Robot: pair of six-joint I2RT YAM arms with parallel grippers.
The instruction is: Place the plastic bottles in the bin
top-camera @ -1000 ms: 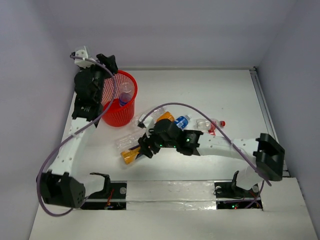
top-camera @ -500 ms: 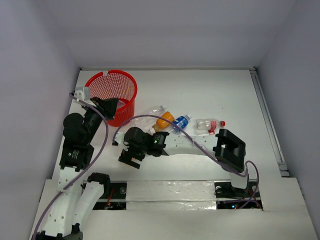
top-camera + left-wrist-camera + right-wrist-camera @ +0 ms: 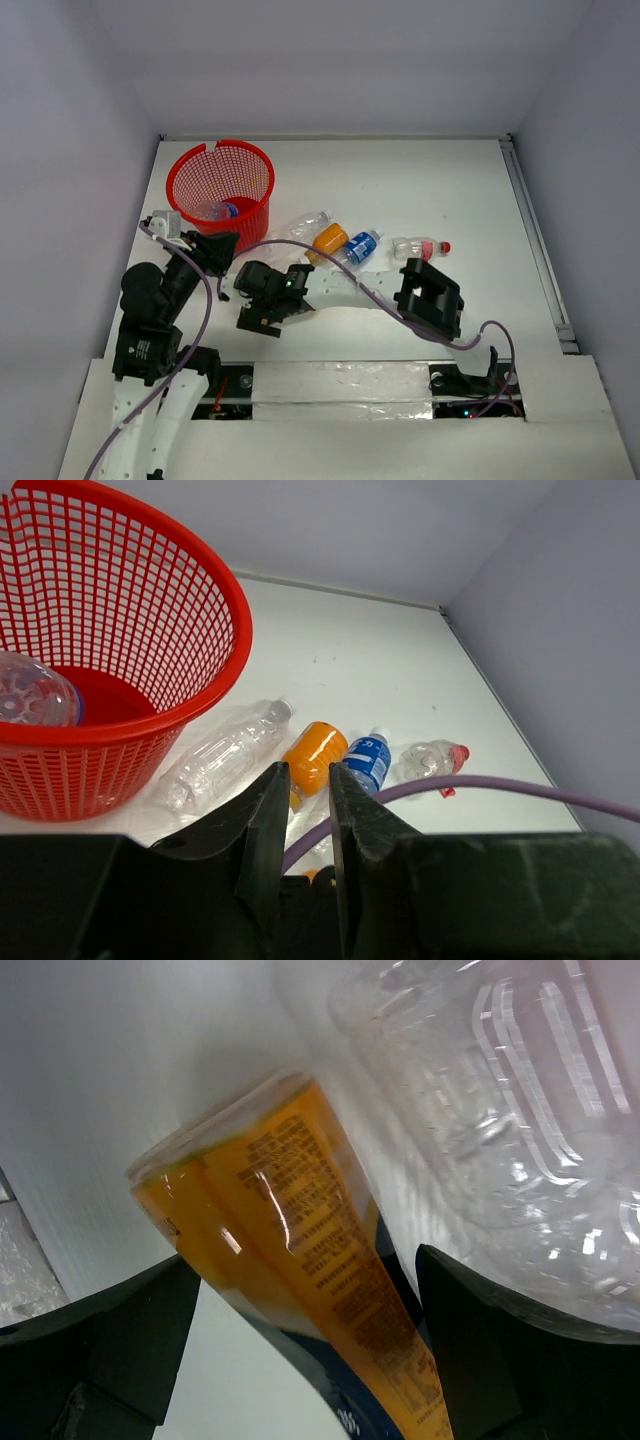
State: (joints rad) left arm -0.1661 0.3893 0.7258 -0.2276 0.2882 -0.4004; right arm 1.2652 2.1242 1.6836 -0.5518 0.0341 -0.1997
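Now my left claw (image 3: 307,772), nearly closed and empty, has backed off the bin (image 3: 232,630), with a bottle (image 3: 30,690) lying inside, ahead-left of it, while my right claw (image 3: 300,1335) straddles an orange bottle (image 3: 290,1220) on the surface (image 3: 420,180), grip unclear.

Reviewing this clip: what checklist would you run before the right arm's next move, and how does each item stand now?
1. Orange-yellow bottle between the right gripper fingers: ok.
2. Firm grip on it: cannot tell; the wrist view does not show squeeze.
3. Clear bottle free of the fingers: cannot tell; it lies right beside one.
4. Red mesh basket upright with room: ok; one blue-labelled bottle lies inside.
5. Left gripper empty: ok, jaws nearly together.
6. Way to the basket free: not ok; the left gripper sits between.
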